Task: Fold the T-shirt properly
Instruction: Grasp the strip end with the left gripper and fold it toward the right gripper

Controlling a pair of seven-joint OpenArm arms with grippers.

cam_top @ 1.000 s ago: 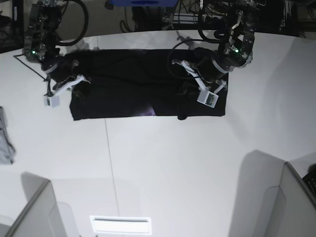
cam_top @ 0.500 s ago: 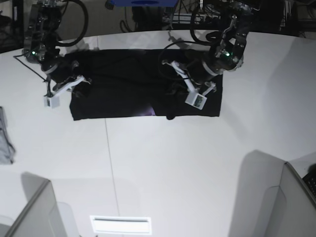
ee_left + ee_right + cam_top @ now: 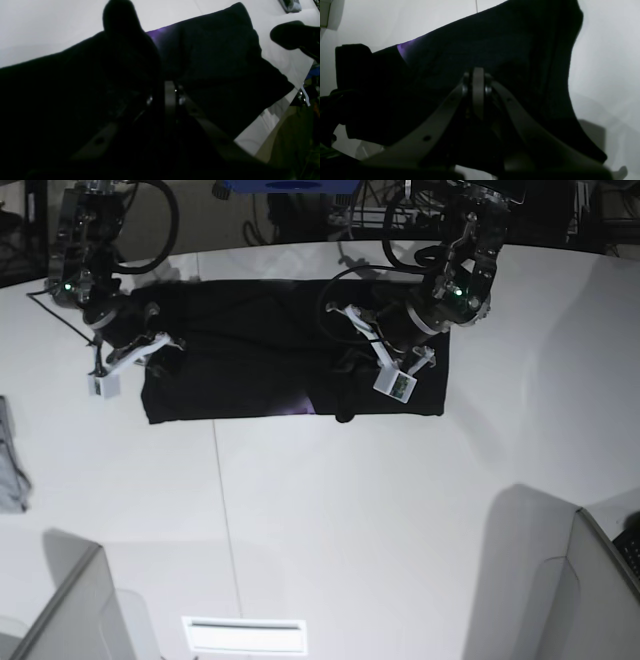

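Note:
The black T-shirt [image 3: 260, 355] lies folded into a long strip across the far part of the white table. A small purple patch [image 3: 300, 404] shows at its near edge. My left gripper [image 3: 343, 412] is over the strip's right part, shut on a gathered fold of cloth. In the left wrist view its dark fingers [image 3: 120, 25] are against the dark cloth. My right gripper [image 3: 160, 342] is at the strip's left end, shut on the cloth. In the right wrist view the fingertips show faintly against the T-shirt [image 3: 510, 45].
A small grey cloth [image 3: 10, 465] lies at the table's left edge. Grey partitions stand at the near left [image 3: 70, 605] and near right [image 3: 600, 580]. A white label [image 3: 245, 635] lies at the front. Cables and dark equipment sit behind the table.
My left gripper has moved left along the strip, dragging the shirt's right end with it, so the right edge sits further left. The right arm has stayed in place.

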